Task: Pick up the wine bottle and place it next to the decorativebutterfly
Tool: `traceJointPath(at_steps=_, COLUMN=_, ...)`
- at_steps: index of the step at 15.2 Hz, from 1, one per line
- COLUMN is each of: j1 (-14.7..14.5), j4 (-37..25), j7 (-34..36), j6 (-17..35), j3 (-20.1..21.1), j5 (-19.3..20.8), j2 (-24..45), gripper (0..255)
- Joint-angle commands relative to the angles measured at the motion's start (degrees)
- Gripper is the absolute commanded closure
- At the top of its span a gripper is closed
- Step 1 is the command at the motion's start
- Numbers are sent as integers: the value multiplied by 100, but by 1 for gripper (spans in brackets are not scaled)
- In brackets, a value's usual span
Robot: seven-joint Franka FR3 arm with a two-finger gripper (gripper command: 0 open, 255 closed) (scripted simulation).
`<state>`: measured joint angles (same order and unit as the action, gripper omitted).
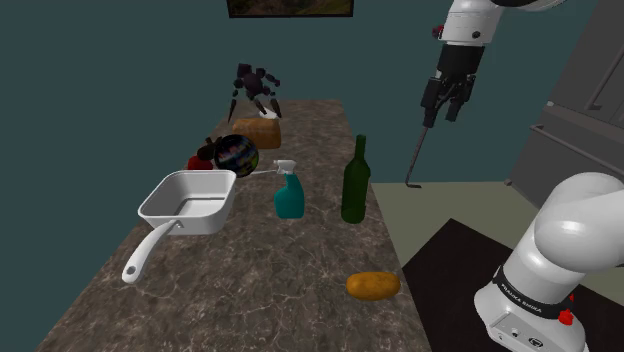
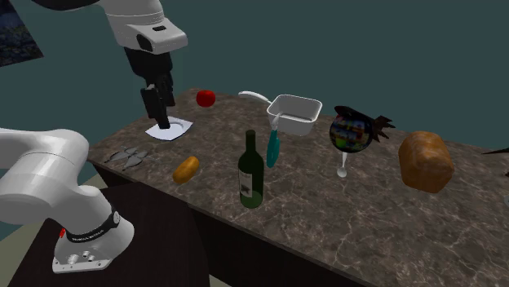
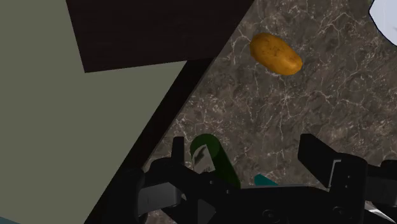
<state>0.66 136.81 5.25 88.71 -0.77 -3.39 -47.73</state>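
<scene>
Currently hangs in the shoulder view's upper right with gripper (image 1: 445, 108) spread apart, pinching nothing; below, at frame centre, green wine bottle (image 1: 356, 185) upright on the counter (image 1: 300, 270), near a teal spray bottle (image 1: 289, 195).

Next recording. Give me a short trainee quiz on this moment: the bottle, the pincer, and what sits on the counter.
1. True or false: the pincer is shut on the green wine bottle.
2. In the shoulder view, what stands between the wine bottle and the white pan? A. potato B. teal spray bottle C. loaf
3. Fill in: the wine bottle stands ___ on the counter.
Key: 1 false (open, holding nothing); 2 B; 3 upright.
</scene>
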Motion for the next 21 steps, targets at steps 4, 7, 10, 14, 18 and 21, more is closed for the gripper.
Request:
traceJointPath(at_steps=4, j1=-43, j4=-127, j7=-108, j6=489, j3=-5, j5=8, j2=614, gripper=0)
traceJointPath(at_steps=7, j1=-84, j4=-326, j7=-212, j6=930, j3=-7, j5=11, j2=1253, gripper=0)
traceJointPath(at_steps=10, j1=-122, j4=-596, j7=-312, j6=1317, j3=-5, j5=9, j2=1908, gripper=0)
traceJointPath(at_steps=14, j1=-170, j4=-1061, j7=-437, j6=1739, j3=3, j5=4, j2=2792, gripper=0)
traceJointPath(at_steps=18, j1=-213, j4=-1644, j7=-551, j6=2049, j3=18, j5=-1, j2=3682, gripper=0)
traceJointPath(at_steps=21, j1=-220, j4=-1585, j7=-565, j6=2228, j3=25, j5=-6, j2=3802, gripper=0)
